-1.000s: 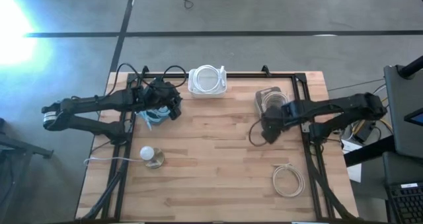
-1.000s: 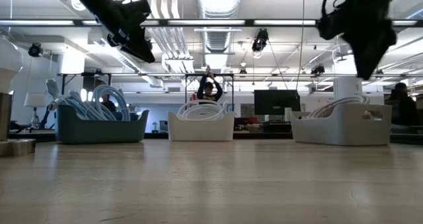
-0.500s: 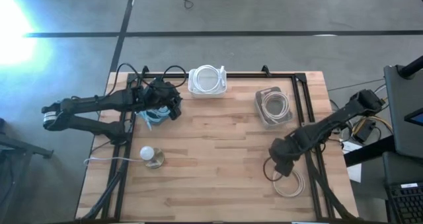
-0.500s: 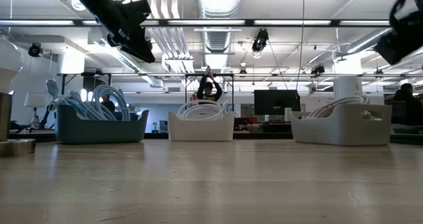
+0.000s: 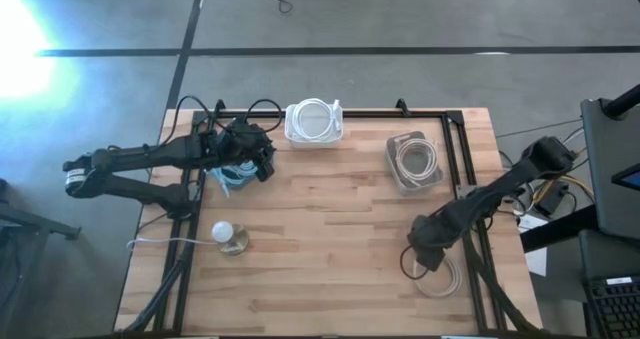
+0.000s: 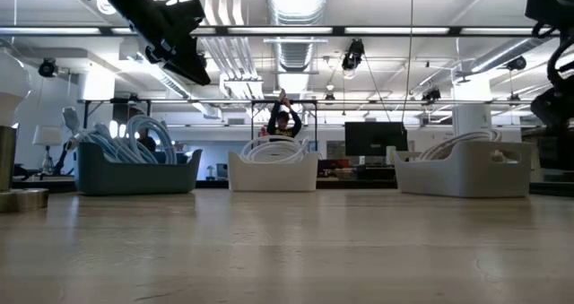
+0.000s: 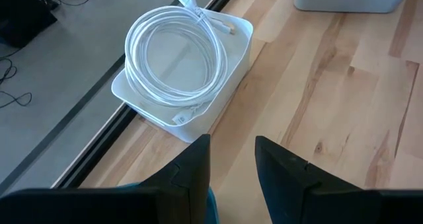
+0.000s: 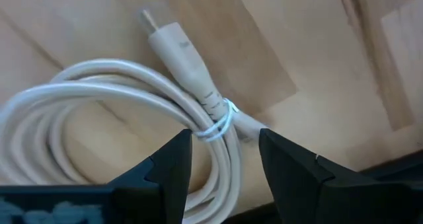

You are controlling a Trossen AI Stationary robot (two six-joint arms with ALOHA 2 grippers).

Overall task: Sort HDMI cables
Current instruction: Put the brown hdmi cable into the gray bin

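Observation:
A beige HDMI cable coil (image 5: 440, 276) lies flat on the table near its right near corner. My right gripper (image 8: 225, 143) is open just above it. Its fingers stand on either side of the coil's tied section (image 8: 221, 126), next to an end plug (image 8: 177, 49). My left gripper (image 7: 232, 166) is open and empty, held above the dark bin of light blue coils (image 5: 232, 174). A white coil (image 7: 177, 55) lies in the white bin (image 5: 313, 122). Beige coils fill the pale bin (image 5: 413, 162).
A small round white knob on a tan base (image 5: 229, 236) stands near the table's left near side. A black frame rail (image 5: 462, 179) runs along the right side, close to my right arm. Bare wood lies in the middle of the table (image 5: 330, 229). A person (image 6: 283, 122) is in the room beyond.
My right gripper has moved from beside the pale bin toward the table's near edge and down, and now stands over the beige coil lying there. The coil has not moved. My left arm has kept still.

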